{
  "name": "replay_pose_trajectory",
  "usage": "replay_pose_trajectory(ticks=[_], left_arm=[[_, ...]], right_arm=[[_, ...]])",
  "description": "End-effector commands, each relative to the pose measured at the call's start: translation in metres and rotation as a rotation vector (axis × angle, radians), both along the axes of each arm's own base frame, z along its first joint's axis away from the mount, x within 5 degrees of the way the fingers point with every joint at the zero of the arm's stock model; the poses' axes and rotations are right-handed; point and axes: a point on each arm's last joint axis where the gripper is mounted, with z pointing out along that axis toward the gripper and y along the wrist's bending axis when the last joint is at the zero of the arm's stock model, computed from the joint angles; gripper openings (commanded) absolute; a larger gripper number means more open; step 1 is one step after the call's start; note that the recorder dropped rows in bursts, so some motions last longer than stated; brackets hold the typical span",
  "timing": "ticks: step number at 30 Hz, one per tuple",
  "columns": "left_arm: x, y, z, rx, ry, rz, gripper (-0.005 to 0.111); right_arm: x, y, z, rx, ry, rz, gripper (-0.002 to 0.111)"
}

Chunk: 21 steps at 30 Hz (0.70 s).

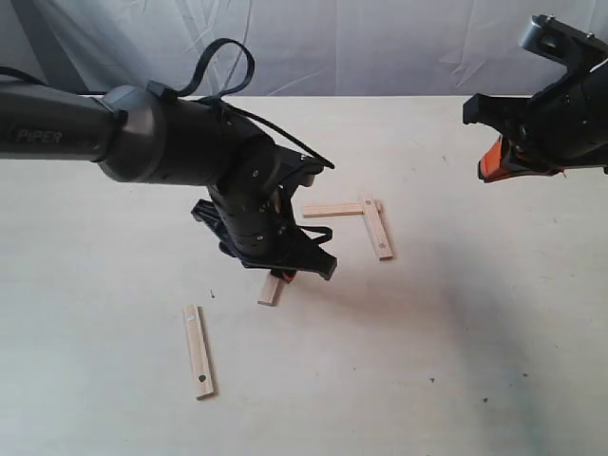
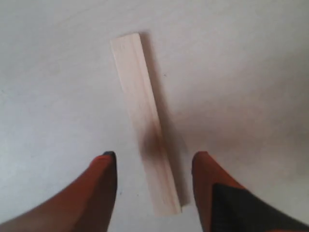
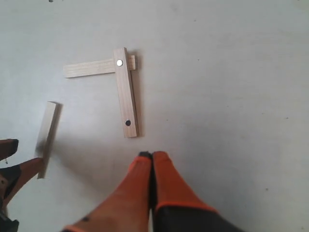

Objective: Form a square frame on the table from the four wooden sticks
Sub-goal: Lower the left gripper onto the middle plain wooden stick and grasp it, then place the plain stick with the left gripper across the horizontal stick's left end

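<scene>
1. Pale tabletop (image 1: pixel 475 380): two sticks joined in an L (image 1: pixel 369 209), a third stick (image 1: pixel 199 351) apart.
2. Left end effector (image 2: pixel 154 155) open astride the fourth stick (image 2: pixel 144 125); right end effector (image 3: pixel 153 155) closed, empty.
3. Light, stiff wood; pinch mid-length edges.

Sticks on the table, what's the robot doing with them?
It is building a square. The left pincer is open, with one stick between its fingers, not gripped. Two other sticks already make a corner. The fourth stick lies apart. The right pincer is shut and holds nothing.
</scene>
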Motion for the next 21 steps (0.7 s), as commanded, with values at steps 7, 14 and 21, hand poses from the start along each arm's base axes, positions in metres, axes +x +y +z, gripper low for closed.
replay_pose_trajectory(ticks=[7, 14, 21], left_arm=[[0.012, 0.005, -0.007, -0.015, -0.047, 0.004, 0.048], [0.012, 0.005, -0.019, -0.016, -0.009, 0.026, 0.048], [0.012, 0.005, -0.020, -0.017, 0.001, 0.029, 0.046]], right_arm=[[-0.001, -0.002, 0.002, -0.005, -0.018, -0.002, -0.001], [0.000, -0.002, 0.002, -0.006, -0.023, -0.005, -0.001], [0.001, -0.002, 0.002, -0.001, -0.030, -0.012, -0.001]])
